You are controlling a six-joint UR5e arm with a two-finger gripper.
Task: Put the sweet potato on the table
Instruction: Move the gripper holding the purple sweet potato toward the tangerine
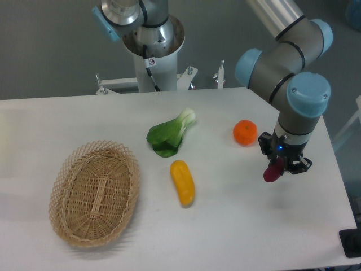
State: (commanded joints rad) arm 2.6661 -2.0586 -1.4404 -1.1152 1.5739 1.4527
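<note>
The sweet potato (272, 171), a small dark purple-magenta tuber, hangs from my gripper (277, 167) at the right side of the white table (237, 226). The gripper points down and is shut on the tuber's upper end. The tuber's lower tip is well clear of the tabletop. The fingers are mostly hidden by the gripper body and the tuber.
A round orange fruit (245, 132) lies just up and left of the gripper. A yellow oblong vegetable (183, 182) and a green leafy bok choy (168, 134) lie mid-table. An oval wicker basket (95, 193) sits at the left. The table's right edge is close to the gripper.
</note>
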